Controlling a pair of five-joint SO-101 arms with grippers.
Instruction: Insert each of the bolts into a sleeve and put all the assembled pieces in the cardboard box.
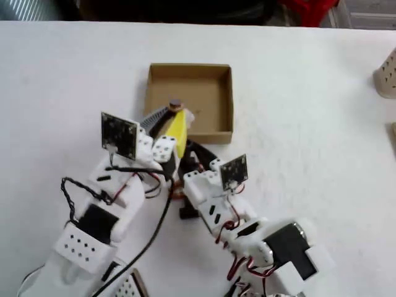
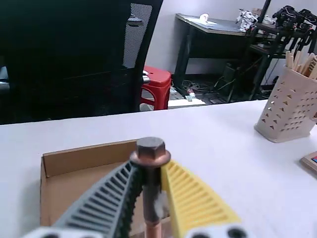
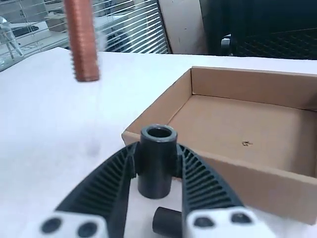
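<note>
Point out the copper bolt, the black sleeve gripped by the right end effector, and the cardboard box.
Copper-coloured hex-head metal bolt [image 2: 150, 150]: left wrist view, hex head.
Black cylindrical sleeve [image 3: 157, 167]: right wrist view, side wall.
Brown open cardboard box [image 1: 190, 72]: high view, far wall.

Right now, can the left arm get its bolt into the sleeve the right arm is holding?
Probably yes. The sleeve in the right gripper stands hole-up and uncovered; the bolt in the left gripper hangs higher, off to one side, nothing between.
</note>
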